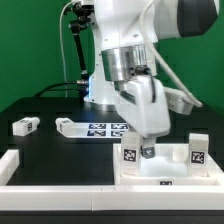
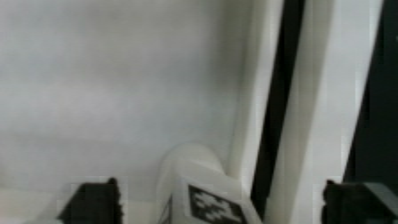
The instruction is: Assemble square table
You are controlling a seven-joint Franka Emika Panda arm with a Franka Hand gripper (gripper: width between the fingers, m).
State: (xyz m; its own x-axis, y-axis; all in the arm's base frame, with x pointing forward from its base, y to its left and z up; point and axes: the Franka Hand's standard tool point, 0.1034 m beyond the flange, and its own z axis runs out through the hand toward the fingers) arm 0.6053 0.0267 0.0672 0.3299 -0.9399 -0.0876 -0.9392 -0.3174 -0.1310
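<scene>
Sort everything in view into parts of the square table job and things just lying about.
Job:
table top
middle leg under the open gripper
leg lying flat at the exterior view's left
upright leg at the exterior view's right
loose leg on the black table

Lying about:
marker board
white border rail

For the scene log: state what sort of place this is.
Probably a robotics lab bench: a white robot arm over a black table, white furniture parts such as a leg block bearing printed tags, and a plain green backdrop behind.
</scene>
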